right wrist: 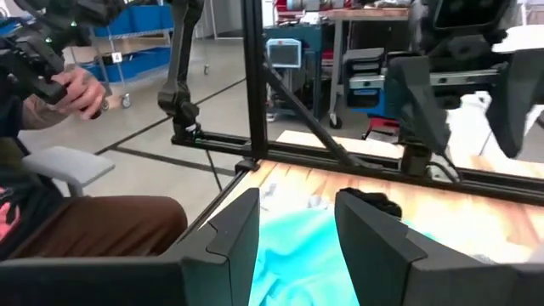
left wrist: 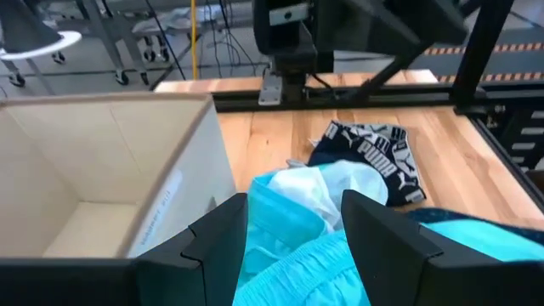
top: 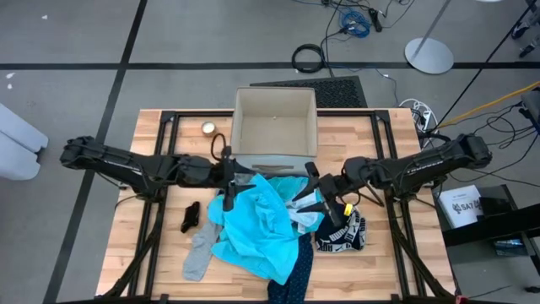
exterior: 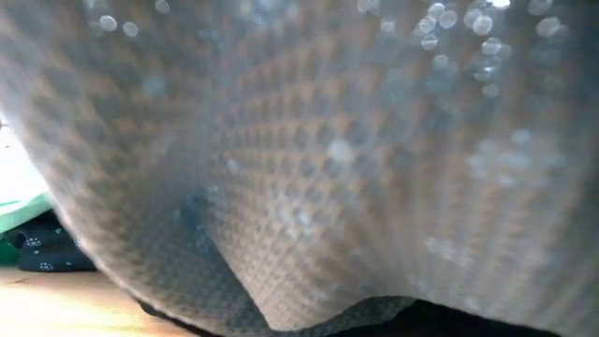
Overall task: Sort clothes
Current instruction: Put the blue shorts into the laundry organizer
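Observation:
A bright turquoise garment (top: 257, 224) lies bunched at the table's middle, below the beige box (top: 274, 127). My left gripper (top: 229, 196) is at the garment's left upper edge and my right gripper (top: 323, 201) is at its right upper edge. Each is part open. A navy dotted piece (top: 295, 270) lies at the near edge, and a black-and-white patterned piece (top: 342, 232) lies on the right. A grey sock (top: 198, 253) and a black sock (top: 191, 215) lie to the left. In the low view a grey waffle-knit cloth (exterior: 328, 168) fills nearly the whole picture. My left gripper (left wrist: 293, 246) is empty above the turquoise garment (left wrist: 289, 255), coming from the table's left. The garment lies slack on the table. My right gripper (right wrist: 297, 238) is empty above the turquoise cloth (right wrist: 297, 255), coming from the table's right. The cloth runs on slack toward the table's left.
The open beige box stands just beyond the left gripper (left wrist: 102, 195). A tape roll (top: 208, 128) lies at the far left. White and grey cloth (top: 304, 209) lies by the right gripper. A seated person with a hand (right wrist: 81, 85) raised is off the table's near side.

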